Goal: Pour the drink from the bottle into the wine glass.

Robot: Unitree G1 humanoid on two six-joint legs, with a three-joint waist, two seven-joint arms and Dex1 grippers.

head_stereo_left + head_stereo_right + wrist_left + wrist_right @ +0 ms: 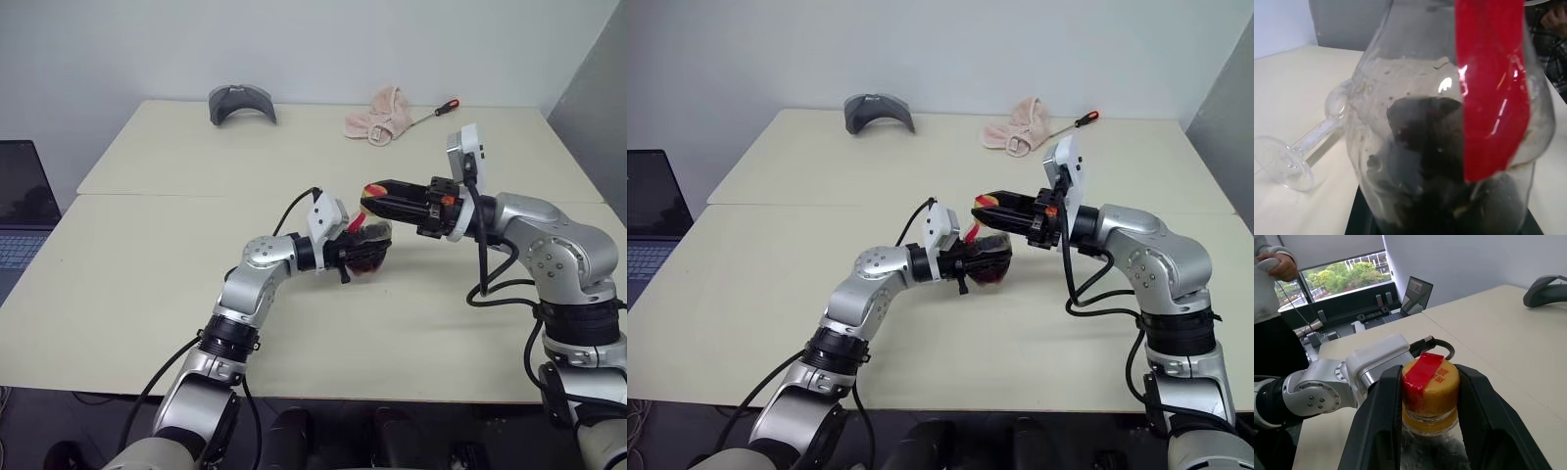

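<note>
The glass lies tipped over on the bench, just past the bottle; nothing can be poured until it stands up. The left pincer is clamped tight on the bottle, held above the bench mid-scene, dark drink inside. The right pincer has its fingers either side of the cap, gripping it. If it twists while the left grip slips, the bottle could spin or drop and spill.
</note>
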